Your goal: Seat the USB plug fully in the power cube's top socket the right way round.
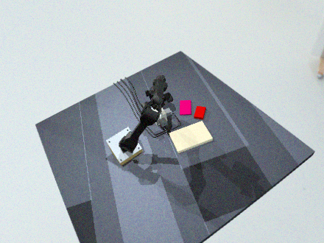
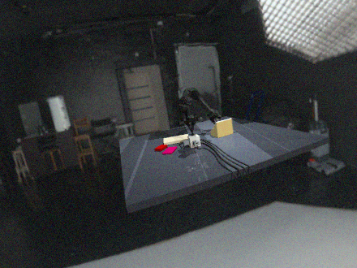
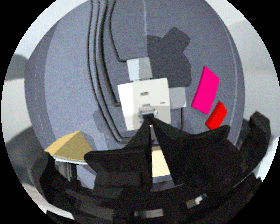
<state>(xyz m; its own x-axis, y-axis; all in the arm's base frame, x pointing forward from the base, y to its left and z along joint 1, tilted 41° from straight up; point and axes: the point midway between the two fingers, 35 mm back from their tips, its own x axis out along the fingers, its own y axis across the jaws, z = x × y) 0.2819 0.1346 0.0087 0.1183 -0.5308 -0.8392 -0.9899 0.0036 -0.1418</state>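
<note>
The white power cube stands on the table. A dark socket slot shows on its top face in the wrist view, with a smaller mark to the right. My gripper points down over the cube and is shut on the USB plug. The grey end of the plug shows just beyond the fingertips, over the near part of the cube's top, on the near side of the slot. It looks to be out of the slot; its height above the top and which way round it is cannot be told.
Cabled pale blocks sit beside the cube. Black cables run to the table edge. A pink slab, red block and cream block lie nearby.
</note>
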